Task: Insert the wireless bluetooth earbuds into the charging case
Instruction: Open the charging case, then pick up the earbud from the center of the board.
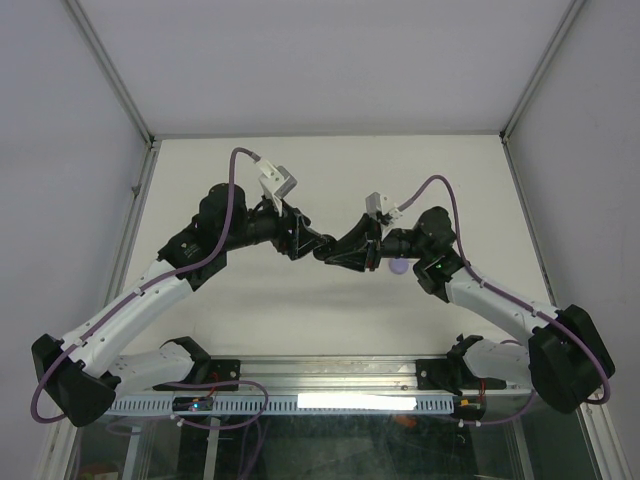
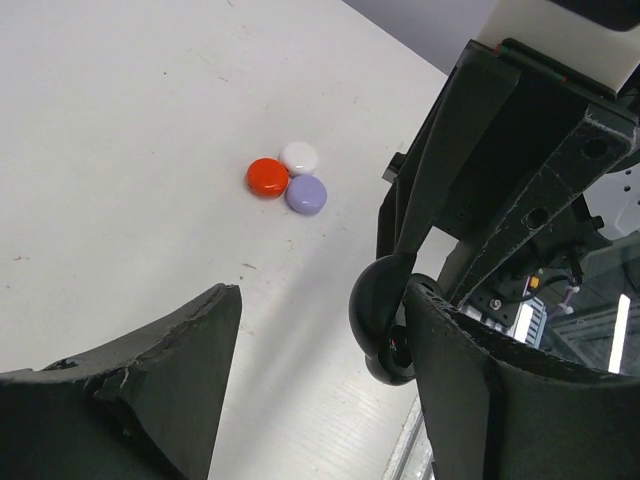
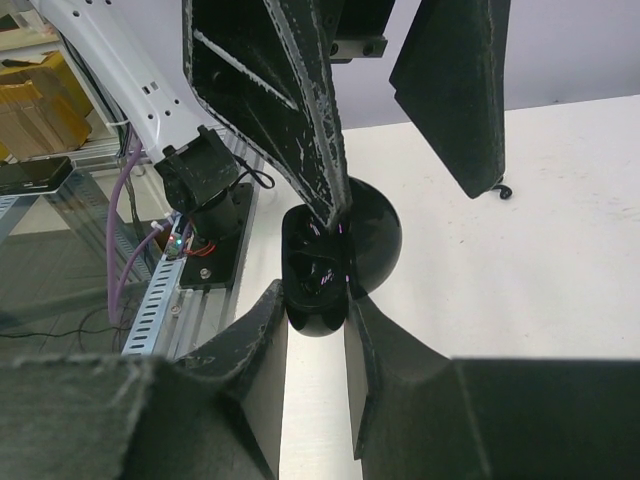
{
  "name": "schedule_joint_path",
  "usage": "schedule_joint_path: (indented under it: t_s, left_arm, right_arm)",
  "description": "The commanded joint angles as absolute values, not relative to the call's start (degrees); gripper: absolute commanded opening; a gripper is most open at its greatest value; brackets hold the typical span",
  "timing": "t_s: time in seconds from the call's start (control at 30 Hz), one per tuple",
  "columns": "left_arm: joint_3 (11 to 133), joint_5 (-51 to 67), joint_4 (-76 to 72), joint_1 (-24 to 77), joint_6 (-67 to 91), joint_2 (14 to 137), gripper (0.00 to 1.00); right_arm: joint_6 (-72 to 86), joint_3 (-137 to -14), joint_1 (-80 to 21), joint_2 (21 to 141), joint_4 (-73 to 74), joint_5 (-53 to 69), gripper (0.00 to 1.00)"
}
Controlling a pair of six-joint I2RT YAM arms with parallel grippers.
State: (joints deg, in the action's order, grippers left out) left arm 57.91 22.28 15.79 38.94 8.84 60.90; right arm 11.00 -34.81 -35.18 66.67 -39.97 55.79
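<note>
L arm & R arm: white link shells, black joints/wrists, purple cable running along ea., white cam block per wrist, matte black fingers w/ rough chipped edges.

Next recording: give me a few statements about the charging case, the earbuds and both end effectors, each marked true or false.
1. The right end effector is clamped on the black charging case. True.
2. The case's lid is shut. False: it stands open in the right wrist view.
3. The red earbud, white earbud and lavender earbud lie bunched together on the table. True.
4. The left end effector grips the red earbud. False: its jaws are open and hold nothing, and that earbud lies on the table.
</note>
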Motion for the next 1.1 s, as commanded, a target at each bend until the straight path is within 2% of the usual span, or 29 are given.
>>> schedule_joint_path:
  t_s: [0.0, 0.27, 0.37, 0.6, 0.83, 1.07]
  left_arm:
    - [59.4, 21.4, 12.6, 38.8, 10.4, 59.8, 0.69]
    - [58.9, 12.1, 13.7, 38.8, 12.3, 58.3, 0.78]
    - [58.7, 5.7, 15.4, 38.6, 13.2, 58.2, 0.81]
    - [58.5, -7.6, 21.2, 34.9, 14.4, 60.0, 0.82]
    - [56.6, -4.7, 23.7, 21.7, 12.5, 64.8, 0.82]
    - [58.6, -5.2, 26.7, 13.5, 8.0, 74.4, 0.80]
  right_arm:
    - [8.6, -35.1, -35.5, 65.0, -40.0, 55.3, 0.00]
    - [8.2, -30.5, -35.4, 63.2, -38.1, 54.8, 0.00]
    - [-4.0, -28.2, -35.4, 62.2, -38.8, 45.1, 0.00]
    - [-7.2, -24.6, -35.5, 60.6, -39.8, 40.0, 0.00]
    - [-7.2, -20.3, -35.5, 58.7, -44.2, 36.1, 0.00]
    - [-6.7, -17.7, -35.4, 57.1, -47.4, 34.4, 0.00]
